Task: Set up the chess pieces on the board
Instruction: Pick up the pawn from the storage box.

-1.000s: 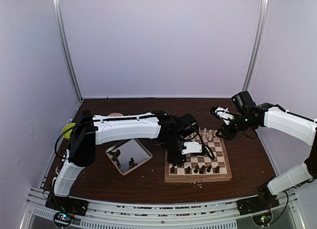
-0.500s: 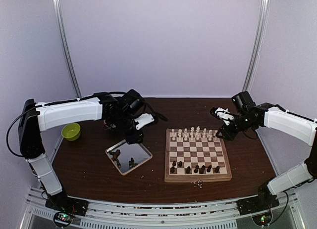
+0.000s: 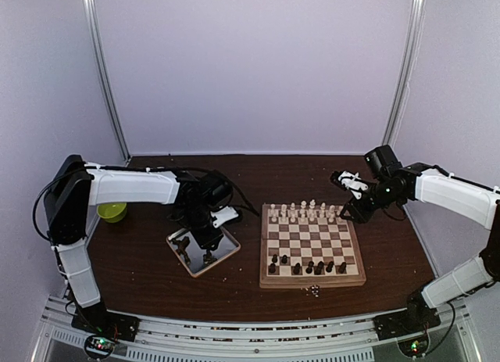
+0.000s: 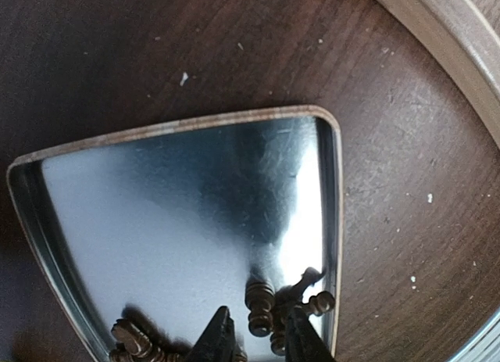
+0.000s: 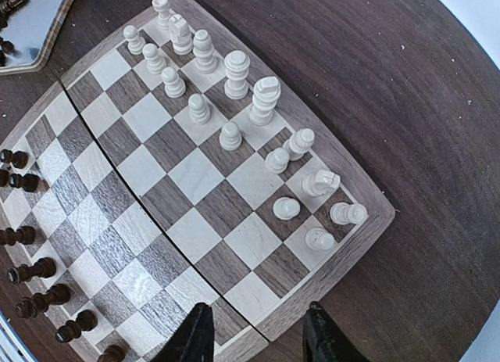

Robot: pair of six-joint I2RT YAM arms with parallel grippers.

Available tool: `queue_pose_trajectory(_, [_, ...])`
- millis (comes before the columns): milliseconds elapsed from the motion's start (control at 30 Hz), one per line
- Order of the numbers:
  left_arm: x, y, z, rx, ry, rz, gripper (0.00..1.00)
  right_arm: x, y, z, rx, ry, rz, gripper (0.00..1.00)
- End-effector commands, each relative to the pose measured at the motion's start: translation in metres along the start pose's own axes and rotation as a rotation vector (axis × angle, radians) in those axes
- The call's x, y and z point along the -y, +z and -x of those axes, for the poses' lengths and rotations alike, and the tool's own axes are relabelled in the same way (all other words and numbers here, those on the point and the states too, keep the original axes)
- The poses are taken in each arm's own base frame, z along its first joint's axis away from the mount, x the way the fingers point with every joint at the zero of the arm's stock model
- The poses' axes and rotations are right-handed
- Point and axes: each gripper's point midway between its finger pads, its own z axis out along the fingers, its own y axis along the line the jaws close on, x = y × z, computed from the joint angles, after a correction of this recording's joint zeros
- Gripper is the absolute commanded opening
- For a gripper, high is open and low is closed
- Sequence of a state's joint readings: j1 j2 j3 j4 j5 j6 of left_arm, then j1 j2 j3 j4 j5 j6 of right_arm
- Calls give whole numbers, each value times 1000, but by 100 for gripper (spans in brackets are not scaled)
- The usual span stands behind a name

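Note:
The board [image 3: 312, 282] lies right of centre, with cream chess pieces [image 3: 305, 213] in two rows at its far side and several dark pieces [image 3: 308, 266] at its near side. More dark pieces [image 3: 209, 258] lie in the silver tray [image 3: 226, 245] to its left. My left gripper [image 3: 206, 235] hovers low over that tray. In the left wrist view it [image 4: 260, 342] is open, with its fingers on either side of an upright dark piece [image 4: 260, 303], not touching it. My right gripper [image 3: 348, 199] is open and empty above the board's far right corner, and in its own view [image 5: 256, 331] it is over the rim [image 5: 344, 245].
A green bowl [image 3: 112, 212] sits at the far left behind the left arm. Small metal beads [image 3: 312, 290] lie just in front of the board. Another dark piece [image 4: 133, 338] lies at the tray's near-left. White crumbs dot the brown table [image 4: 422, 198].
My left arm has swung from over the board's near left side back to the left and come down over the tray. The right arm has not moved.

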State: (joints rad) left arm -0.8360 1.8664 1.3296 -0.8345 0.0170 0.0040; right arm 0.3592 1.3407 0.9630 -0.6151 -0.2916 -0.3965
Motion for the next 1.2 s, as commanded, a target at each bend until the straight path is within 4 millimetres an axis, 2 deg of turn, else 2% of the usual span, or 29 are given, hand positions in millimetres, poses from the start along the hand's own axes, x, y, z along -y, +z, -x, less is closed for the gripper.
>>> queue_pose_trajectory(0, [1, 10, -2, -24, -11, -14, 26, 2, -3, 3, 8, -6, -3, 40])
queue_pose_trajectory(333, [-2, 19, -21, -92, 3, 8, 22, 0, -1, 1, 0, -8, 7, 40])
queue_pose_trajectory(633, [-6, 22, -31, -128, 19, 35, 23, 0, 0, 1, -4, -7, 11, 40])
queue_pose_trajectory(700, [-6, 22, -30, -131, 24, 33, 20, 0, 0, 2, -3, -6, 11, 40])
queue_pose_trajectory(900, [-2, 24, -17, -108, 29, 1, 12, -1, 1, 2, -5, -5, 17, 40])
queue_pose_trajectory(1033, [3, 14, 12, -24, 27, -36, 12, -1, 0, 2, -3, -5, 17, 40])
queue_pose_trajectory(1167, [10, -7, 50, 93, 30, -89, 11, -1, 0, 2, -4, -5, 21, 40])
